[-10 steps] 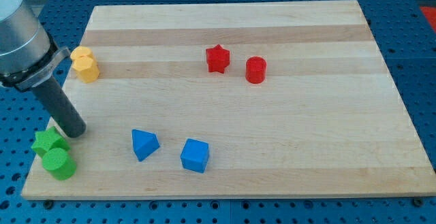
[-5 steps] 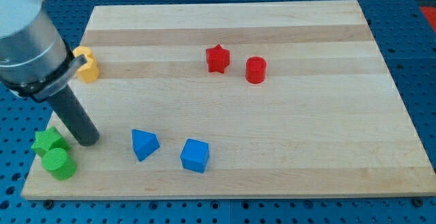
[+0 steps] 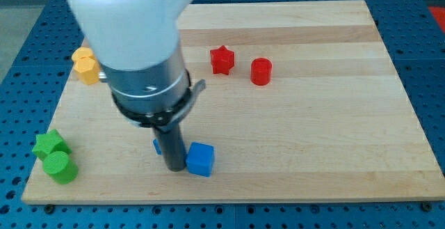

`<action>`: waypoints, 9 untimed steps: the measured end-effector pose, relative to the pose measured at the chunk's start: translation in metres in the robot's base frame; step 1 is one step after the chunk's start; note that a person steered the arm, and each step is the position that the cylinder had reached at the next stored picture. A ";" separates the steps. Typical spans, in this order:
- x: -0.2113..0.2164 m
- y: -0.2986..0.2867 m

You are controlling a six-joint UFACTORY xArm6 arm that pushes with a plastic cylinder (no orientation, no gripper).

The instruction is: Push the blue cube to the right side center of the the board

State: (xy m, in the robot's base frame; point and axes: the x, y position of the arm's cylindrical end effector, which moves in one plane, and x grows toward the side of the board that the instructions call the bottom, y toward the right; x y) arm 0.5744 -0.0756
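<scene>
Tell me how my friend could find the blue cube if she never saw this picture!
Start at the wooden board and look along its bottom edge, a bit left of the middle. The blue cube sits there, right beside my tip, which is on its left. The other blue block peeks out from behind the rod, mostly hidden, so its shape cannot be made out; the cube shows flat square faces.

My arm [image 3: 132,27] comes down from the view's top left, its white housing narrowing into a grey and black collar [image 3: 149,97]. Below it the dark rod stands nearly upright, and my tip [image 3: 175,168] rests low on the tabletop.
</scene>
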 end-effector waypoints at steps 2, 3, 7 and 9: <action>0.000 0.060; 0.000 0.094; 0.028 0.182; 0.019 0.199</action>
State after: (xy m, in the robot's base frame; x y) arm 0.5929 0.1237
